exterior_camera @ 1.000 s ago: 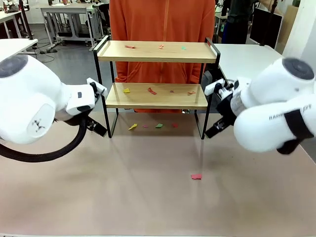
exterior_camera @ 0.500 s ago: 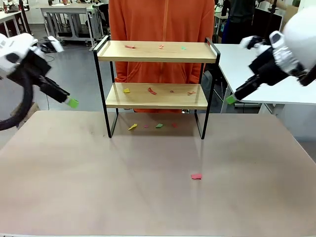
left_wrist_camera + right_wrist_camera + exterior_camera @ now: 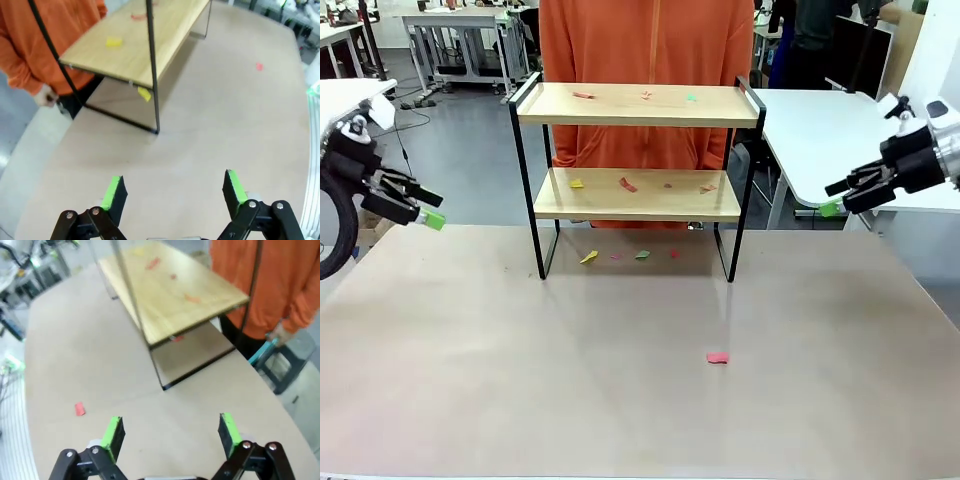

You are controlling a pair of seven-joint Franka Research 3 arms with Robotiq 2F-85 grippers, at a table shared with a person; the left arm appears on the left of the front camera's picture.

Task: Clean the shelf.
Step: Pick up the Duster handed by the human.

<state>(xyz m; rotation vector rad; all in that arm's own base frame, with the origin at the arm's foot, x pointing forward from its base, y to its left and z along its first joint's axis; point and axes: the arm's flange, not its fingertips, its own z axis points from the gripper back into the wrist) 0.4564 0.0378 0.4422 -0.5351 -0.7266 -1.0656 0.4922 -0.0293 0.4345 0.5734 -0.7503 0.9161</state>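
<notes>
The pinkish-beige worktop (image 3: 620,420) takes up most of the front view. A person in an orange top (image 3: 650,40) stands at its far edge, directly behind the shelf (image 3: 638,105), probably so as to watch or help from that side without blocking the arms. The shelf stands upright toward the far middle of the worktop with its open face toward the robot, which leaves both wooden boards reachable from the near side. The left pincer (image 3: 432,210) is raised above the left part of the worktop and the right pincer (image 3: 833,198) above the right part. Both are well apart from the shelf and angled in toward it, a stance that looks like a ready pose before any approach. The wrist views show each pincer spread wide with nothing between its green pads (image 3: 112,192), so neither arm carries anything. The cleaning appears not yet begun: small coloured scraps, perhaps paper though too small to be sure, lie on the top board (image 3: 583,95), on the lower board (image 3: 628,185) and on the worktop under the shelf (image 3: 588,257). One red scrap (image 3: 718,357) lies alone nearer the robot.
</notes>
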